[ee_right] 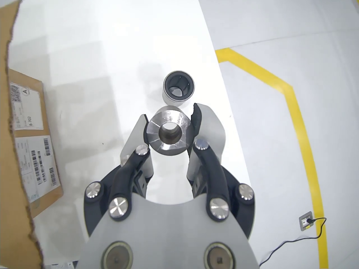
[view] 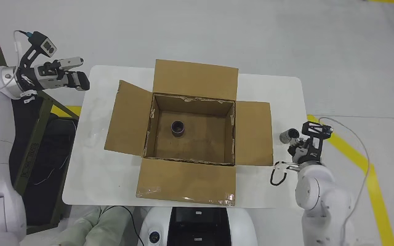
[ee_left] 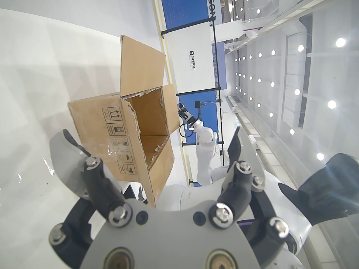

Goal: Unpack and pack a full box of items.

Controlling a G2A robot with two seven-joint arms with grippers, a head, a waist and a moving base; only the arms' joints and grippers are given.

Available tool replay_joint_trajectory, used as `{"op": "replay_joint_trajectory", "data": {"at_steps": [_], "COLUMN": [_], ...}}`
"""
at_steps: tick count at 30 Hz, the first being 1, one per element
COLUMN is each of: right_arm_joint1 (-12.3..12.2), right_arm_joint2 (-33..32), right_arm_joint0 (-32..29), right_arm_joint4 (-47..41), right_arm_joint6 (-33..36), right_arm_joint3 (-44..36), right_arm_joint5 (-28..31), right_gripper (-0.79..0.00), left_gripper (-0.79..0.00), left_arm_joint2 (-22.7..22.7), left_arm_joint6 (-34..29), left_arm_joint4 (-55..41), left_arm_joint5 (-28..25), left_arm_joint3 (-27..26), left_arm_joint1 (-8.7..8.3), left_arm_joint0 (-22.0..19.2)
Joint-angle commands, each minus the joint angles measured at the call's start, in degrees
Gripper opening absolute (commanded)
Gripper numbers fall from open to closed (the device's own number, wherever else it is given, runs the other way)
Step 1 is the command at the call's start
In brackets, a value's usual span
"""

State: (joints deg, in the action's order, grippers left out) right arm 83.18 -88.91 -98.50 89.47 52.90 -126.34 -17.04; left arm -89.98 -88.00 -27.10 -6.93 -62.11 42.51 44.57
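Observation:
An open cardboard box stands in the middle of the white table, all flaps folded out. One dark metal cylinder stands on the box floor. My right gripper is shut on a steel cylinder with a hole through it, held above the table to the right of the box's right flap. A second cylinder with a dark bore stands on the table just past the fingertips. My left gripper hangs open and empty beyond the table's far left corner, facing the box.
The right gripper is close to the table's right edge, with yellow floor tape beyond it. A dark frame stands beside the table's left edge. Bare tabletop surrounds the box on the left and right.

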Motion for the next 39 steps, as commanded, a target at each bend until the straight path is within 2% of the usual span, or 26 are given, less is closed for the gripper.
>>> {"op": "replay_joint_trajectory", "data": {"at_steps": [1,9,14,25,39], "right_arm_joint1": [0.0,0.2,0.5,1.9,4.2], "right_arm_joint2": [1.3,6.5,11.7,25.3,36.9], "right_arm_joint0": [0.2,2.2,5.5,15.3,23.6], "right_arm_joint4": [2.8,10.8,12.1,14.9,13.5], "right_arm_joint6": [0.2,0.5,-0.4,0.6,2.9], "right_arm_joint3": [-1.5,-6.4,-6.8,-1.7,8.1], "right_arm_joint5": [-0.1,0.3,2.0,4.4,6.7], "right_gripper": [-0.785,-0.785,-0.785,-0.785,-0.785], "left_gripper": [0.0,0.0,0.0,0.0,0.0], "left_arm_joint2": [0.0,0.0,0.0,0.0,0.0], "left_arm_joint6": [0.0,0.0,0.0,0.0,0.0], "left_arm_joint4": [0.0,0.0,0.0,0.0,0.0], "left_arm_joint5": [0.0,0.0,0.0,0.0,0.0], "left_arm_joint3": [0.0,0.0,0.0,0.0,0.0], "left_arm_joint1": [0.0,0.0,0.0,0.0,0.0], "left_arm_joint0": [0.0,0.0,0.0,0.0,0.0]}}
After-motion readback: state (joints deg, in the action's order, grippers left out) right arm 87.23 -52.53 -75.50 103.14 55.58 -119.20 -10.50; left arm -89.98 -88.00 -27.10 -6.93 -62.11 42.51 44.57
